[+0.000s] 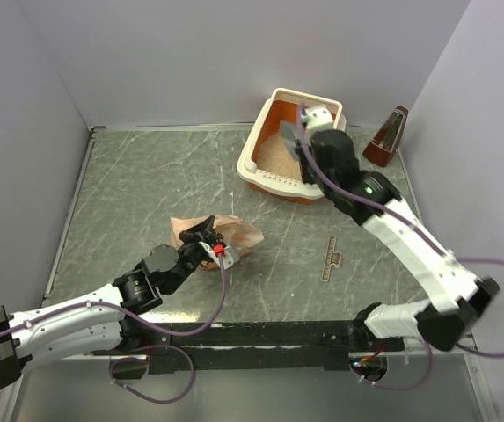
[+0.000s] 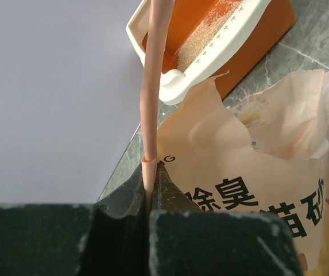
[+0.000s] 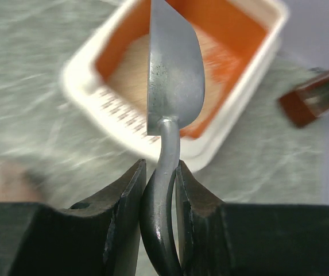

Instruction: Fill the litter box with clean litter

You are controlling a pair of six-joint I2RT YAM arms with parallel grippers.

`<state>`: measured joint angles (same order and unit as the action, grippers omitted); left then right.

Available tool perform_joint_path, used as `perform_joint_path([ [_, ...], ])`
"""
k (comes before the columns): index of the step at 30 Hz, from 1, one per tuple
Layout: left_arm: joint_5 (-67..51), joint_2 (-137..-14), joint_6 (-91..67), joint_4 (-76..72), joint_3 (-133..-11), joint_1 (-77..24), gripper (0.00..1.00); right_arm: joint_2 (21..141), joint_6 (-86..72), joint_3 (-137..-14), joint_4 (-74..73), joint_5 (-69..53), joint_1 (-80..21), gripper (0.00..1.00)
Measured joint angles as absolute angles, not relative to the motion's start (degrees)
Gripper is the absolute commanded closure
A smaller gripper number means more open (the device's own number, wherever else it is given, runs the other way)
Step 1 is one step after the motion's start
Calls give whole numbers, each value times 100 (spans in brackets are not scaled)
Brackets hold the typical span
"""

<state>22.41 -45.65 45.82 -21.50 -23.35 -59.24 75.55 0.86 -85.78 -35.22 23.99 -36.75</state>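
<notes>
The litter box (image 1: 261, 127), cream rim and orange inside, stands at the back right, with pale beige clean litter (image 1: 279, 156) in its near half. It also shows in the left wrist view (image 2: 175, 80) and the right wrist view (image 3: 84, 92). My right gripper (image 1: 307, 160) is shut on the handle of a grey metal scoop (image 3: 173, 75), held above the box's near side. My left gripper (image 1: 204, 230) is shut on the edge of the peach-pink bag (image 1: 234, 230), which lies on the table; its pinched edge (image 2: 153, 86) stands upright between the jaws.
A brown metronome-like object (image 1: 387, 137) stands right of the litter box. A small wooden ruler-like strip (image 1: 331, 258) lies on the table right of centre. Grey walls close in the back and sides.
</notes>
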Motion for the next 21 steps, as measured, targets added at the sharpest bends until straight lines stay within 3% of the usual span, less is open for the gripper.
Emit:
perform_joint_path([
  [10,2244,-4591,4587,-2154,-2335,-5929,99,6130,-1238,-7124,-4123,8,-3675,100],
  [21,2261,-4591,4609,-2154,-2335,-5931,99,5175,-1500,-6810,-4772,-1046,-3675,100],
])
